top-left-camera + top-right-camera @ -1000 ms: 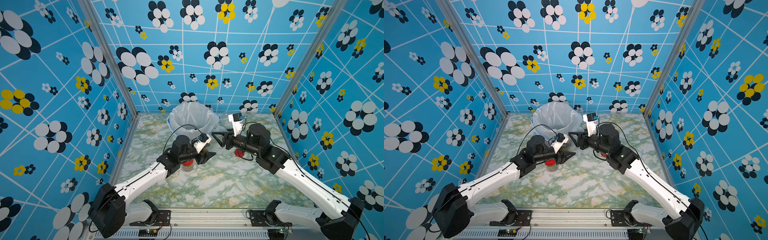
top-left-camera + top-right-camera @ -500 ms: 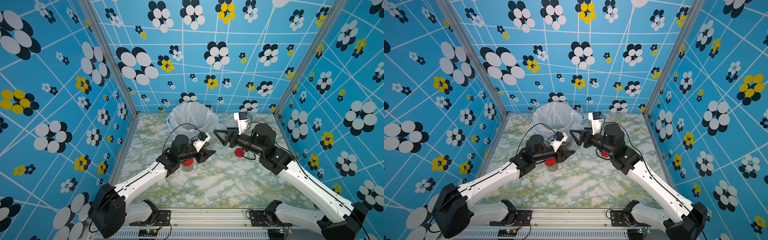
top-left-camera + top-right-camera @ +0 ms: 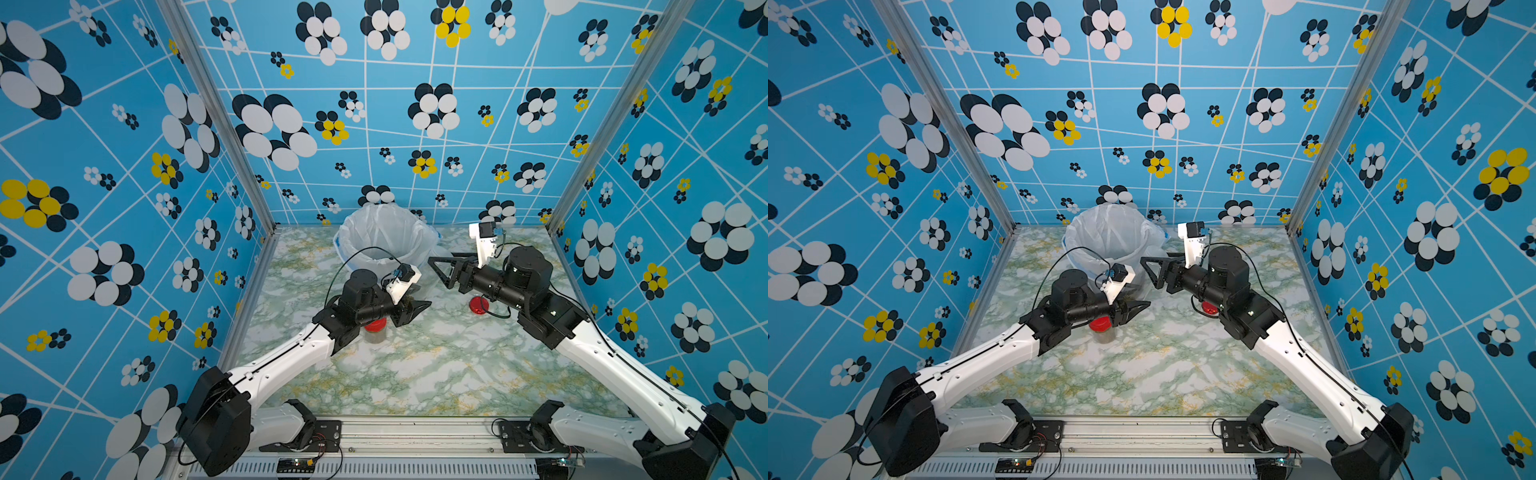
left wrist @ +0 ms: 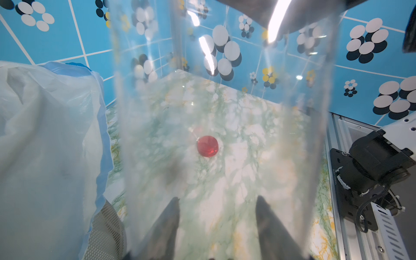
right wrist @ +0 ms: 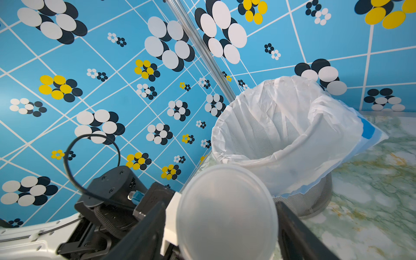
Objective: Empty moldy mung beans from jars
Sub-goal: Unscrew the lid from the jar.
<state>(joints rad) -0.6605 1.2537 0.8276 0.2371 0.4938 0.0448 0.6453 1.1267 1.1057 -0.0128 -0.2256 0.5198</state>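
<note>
My left gripper [image 3: 417, 311] [image 3: 1140, 307] is shut on a clear jar [image 4: 225, 101]. Its hazy walls fill the left wrist view, and the fingers [image 4: 171, 220] show through them. In the right wrist view the jar's round frosted end [image 5: 227, 211] sits between the wide jaws of my right gripper [image 5: 221, 203]. That gripper [image 3: 438, 270] [image 3: 1152, 270] is open and hangs just right of the left one. Under the left wrist, a second jar with a red lid [image 3: 376, 330] [image 3: 1100, 326] stands on the table. It holds a dull layer of mung beans [image 3: 376, 338].
A loose red lid [image 3: 478, 305] [image 3: 1209, 308] [image 4: 207, 146] lies on the marble table under the right arm. The mesh bin with a white bag [image 3: 353, 232] [image 3: 1084, 232] [image 5: 292, 126] stands at the back, just behind both grippers. Blue patterned walls enclose three sides.
My right gripper's jaws have spread wider, and that arm has drawn slightly back to the right. The left gripper has tightened a little and stayed in place above the lidded jar.
</note>
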